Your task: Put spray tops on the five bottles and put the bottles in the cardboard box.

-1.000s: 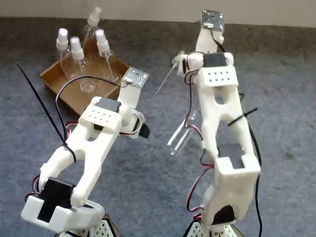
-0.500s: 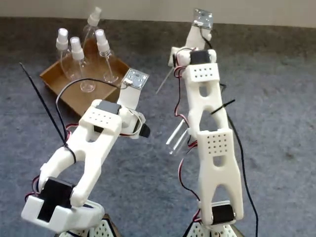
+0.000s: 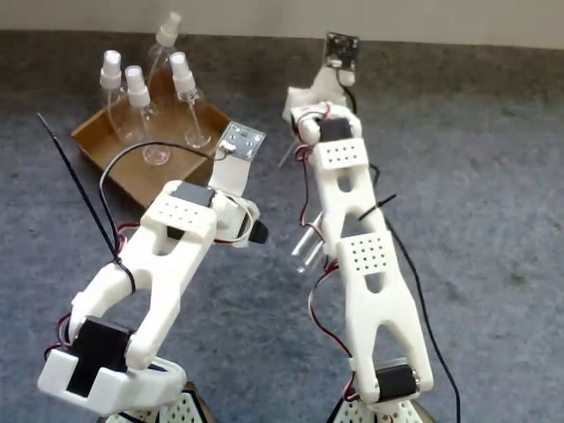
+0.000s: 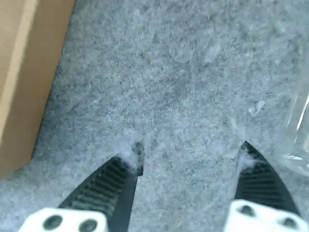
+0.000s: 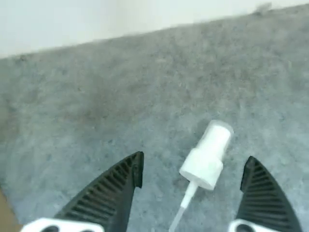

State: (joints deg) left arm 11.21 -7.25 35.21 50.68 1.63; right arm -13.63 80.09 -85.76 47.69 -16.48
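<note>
Left gripper (image 4: 191, 145) and right gripper (image 5: 195, 157) both spread wide, nothing clamped in either.

At far left, cardboard box (image 3: 106, 167) on the grey carpet (image 3: 493, 176), with four capped bottles (image 3: 137, 101) standing upright inside, a white sprayer already on each. Four of five done and boxed, by the look of it.

Just right of the box, left gripper low over bare carpet. Box wall off to one side of its fingers, clear glass of the fifth bottle (image 3: 313, 242) off to the other. Touching neither.

Between the two arms, fifth bottle lying on its side on the carpet, partly hidden under the right arm, well apart from the box. No sprayer to be seen on it, though the neck hard to make out.

Further right and toward the far edge of the carpet, right gripper poised over the last spray top (image 5: 206, 157). Top lying flat, dip tube trailing, inside the spread of the fingers but not touched by them.

Left to do, as judged from this:
- Close on the loose top and carry it to the fifth bottle.
- Thread the tube into the neck and seat the cap.
- Lift that bottle into the box beside the other four.

Likely calls for the left gripper to stand the bottle up and steady it first.
</note>
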